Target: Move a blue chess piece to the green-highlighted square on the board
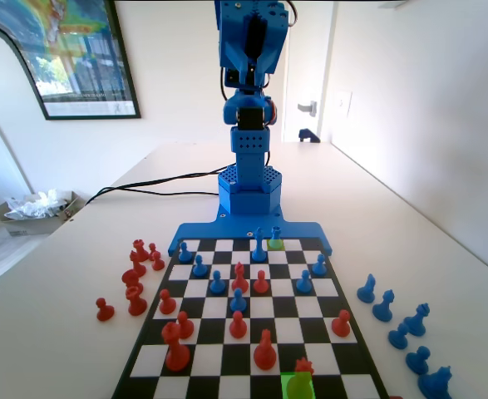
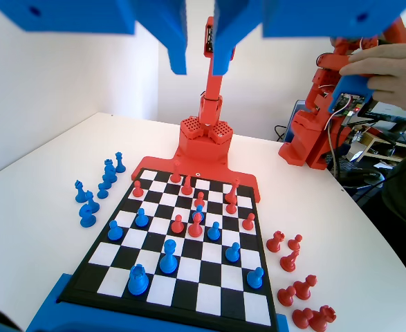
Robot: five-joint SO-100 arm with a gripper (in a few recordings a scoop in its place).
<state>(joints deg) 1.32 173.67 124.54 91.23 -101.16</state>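
The board (image 1: 252, 353) lies in front of the blue arm (image 1: 250, 158), which stands folded upright at its far end. The blue chess piece (image 1: 275, 236) stands in the far row on a pale yellow-green square, next to a taller blue piece (image 1: 259, 246). In the wrist view the same blue chess piece (image 2: 137, 280) is in the nearest row, left of centre. The green-highlighted square (image 1: 297, 388) is in the front row of the fixed view, with a red piece (image 1: 303, 366) on or just behind it. My gripper (image 2: 200, 41) hangs high above the board, open, with nothing between its jaws.
Red and blue pieces are mixed across the middle of the board. Loose red pieces (image 1: 134, 278) lie on the table to the board's left in the fixed view, and loose blue pieces (image 1: 401, 326) lie to its right. A tray of crumpled paper (image 1: 36, 208) sits far left.
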